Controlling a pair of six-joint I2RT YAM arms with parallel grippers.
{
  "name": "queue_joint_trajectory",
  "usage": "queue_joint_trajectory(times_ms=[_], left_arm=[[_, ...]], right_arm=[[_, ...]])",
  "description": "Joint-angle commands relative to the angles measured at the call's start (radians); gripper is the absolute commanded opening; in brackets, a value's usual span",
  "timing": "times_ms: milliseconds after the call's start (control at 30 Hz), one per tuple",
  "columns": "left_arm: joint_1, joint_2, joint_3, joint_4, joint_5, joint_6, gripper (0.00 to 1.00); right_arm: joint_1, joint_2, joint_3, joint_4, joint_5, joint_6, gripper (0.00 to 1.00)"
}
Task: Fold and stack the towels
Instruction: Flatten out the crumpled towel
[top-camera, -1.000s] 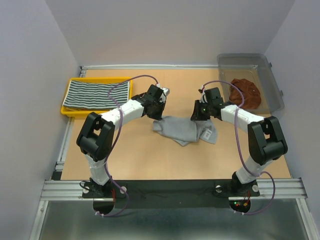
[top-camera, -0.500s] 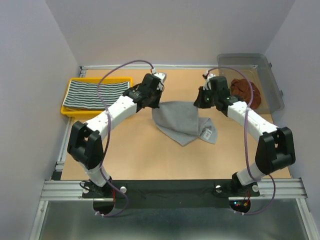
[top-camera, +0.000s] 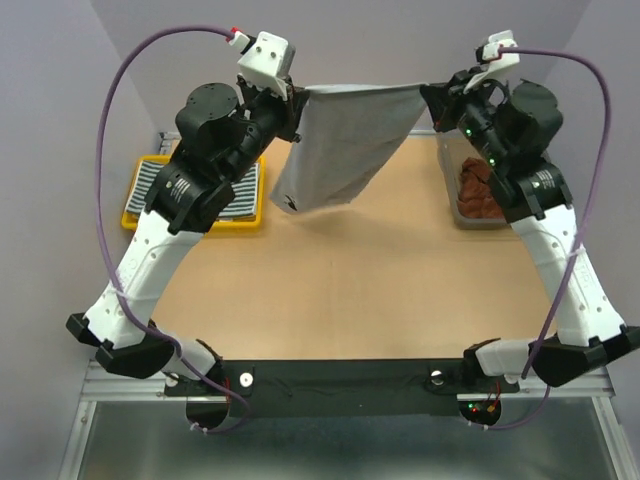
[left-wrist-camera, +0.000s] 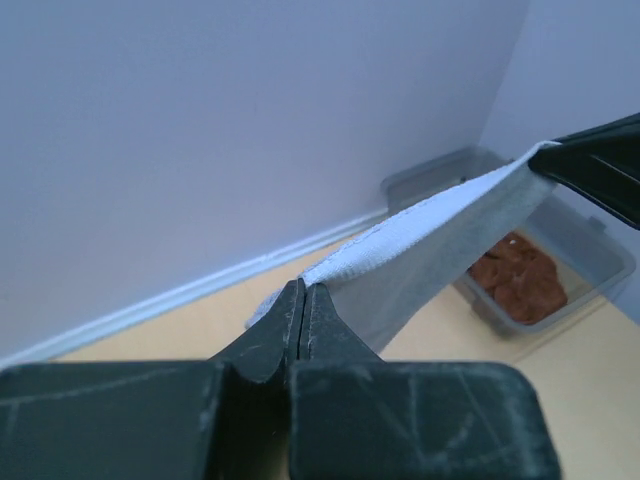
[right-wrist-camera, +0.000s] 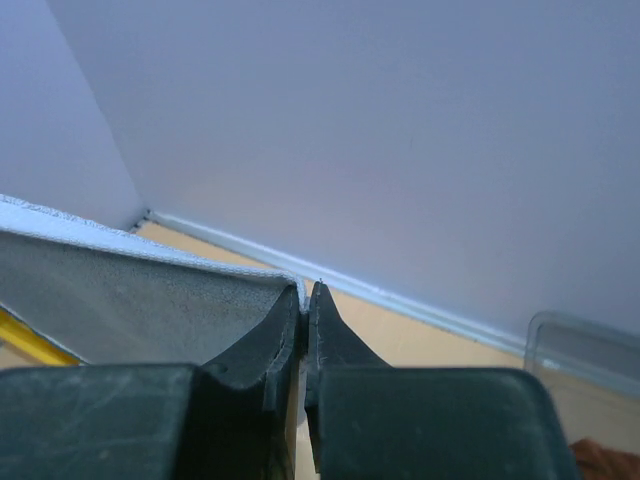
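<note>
Both arms reach high; left gripper (top-camera: 296, 100) and right gripper (top-camera: 432, 95) each pinch a corner of the taut grey towel (top-camera: 340, 145).

The 1st towel (top-camera: 340, 140) hangs between the fingers of the left gripper (top-camera: 301, 95) and those of the right gripper (top-camera: 430, 90), 1 top corner pinched in each, above the table (top-camera: 380, 290). Below and left of the left fingers, a 2nd towel (top-camera: 150, 185) lies in a tray (top-camera: 135, 218). Below the right fingers, a 3rd towel (top-camera: 482, 190) sits in a bin (top-camera: 447, 165).
</note>
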Motion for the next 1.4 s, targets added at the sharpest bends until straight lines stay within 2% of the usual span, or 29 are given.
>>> queue_joint_trajectory(times_ms=[0,133,333,467,567,667,700,800,900,1100,1233,1367], left_arm=[[-0.052,-0.097,0.070,0.042,-0.030,0.133,0.00],[-0.132,-0.212,-0.011,0.043,-0.010,0.174,0.00],[-0.174,-0.345,-0.142,0.036,0.017,0.182,0.00],[-0.174,-0.379,-0.208,0.046,-0.007,0.164,0.00],[-0.174,-0.367,-0.280,0.108,-0.106,0.122,0.00],[-0.161,-0.304,-0.331,0.151,-0.223,0.072,0.00],[-0.110,-0.286,-0.349,0.168,-0.225,0.057,0.00],[0.050,-0.147,-0.407,0.244,-0.070,-0.028,0.00],[0.104,0.026,-0.391,0.254,-0.067,-0.026,0.00],[0.225,0.326,-0.213,0.287,0.010,0.000,0.00],[0.265,0.559,0.006,0.236,0.059,0.018,0.00],[0.291,0.673,0.108,0.203,0.082,0.043,0.00]], right_arm=[[-0.025,-0.073,0.089,-0.010,0.021,-0.149,0.01],[-0.025,-0.182,0.057,-0.008,-0.149,-0.205,0.01],[-0.025,-0.307,-0.007,-0.020,-0.286,-0.202,0.00],[-0.025,-0.321,-0.039,-0.023,-0.277,-0.179,0.01],[-0.025,-0.289,-0.062,-0.023,-0.215,-0.159,0.01],[-0.025,-0.221,-0.093,-0.020,-0.090,-0.156,0.01],[-0.024,-0.197,-0.099,-0.022,-0.057,-0.154,0.01],[-0.024,-0.085,-0.119,-0.017,0.069,-0.159,0.01],[-0.025,0.068,-0.130,0.010,0.121,-0.180,0.01],[-0.071,0.331,-0.093,0.098,0.140,-0.180,0.01],[-0.105,0.507,-0.015,0.148,0.085,-0.205,0.01],[-0.110,0.583,0.008,0.191,0.051,-0.248,0.01]])
